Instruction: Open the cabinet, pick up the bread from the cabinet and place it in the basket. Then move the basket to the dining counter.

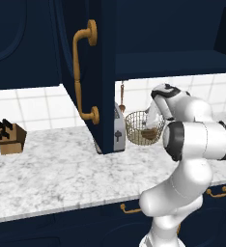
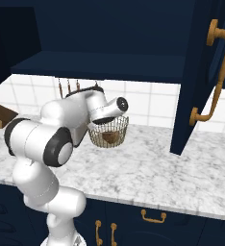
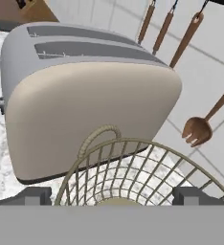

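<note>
1. The basket (image 1: 143,127) stood on the marbled worktop (image 1: 52,169) just beside the toaster (image 3: 85,95), below the open cabinet (image 2: 105,33).
2. The bread (image 2: 110,138) lay inside the basket, on its mesh floor.
3. The gripper (image 3: 112,197) hung directly over the basket, its rim (image 3: 133,143) arching between the two fingertips (image 3: 35,195).
4. The jaws stood spread wide, one tip to each side of the basket, clasping nothing that could be seen.
5. The basket's small handle (image 3: 98,136) pointed toward the toaster.
6. Wooden utensils (image 3: 183,40) hung on the tiled wall behind the basket.
7. The cabinet's door (image 1: 88,72) stood swung out, in front of the toaster.
</note>
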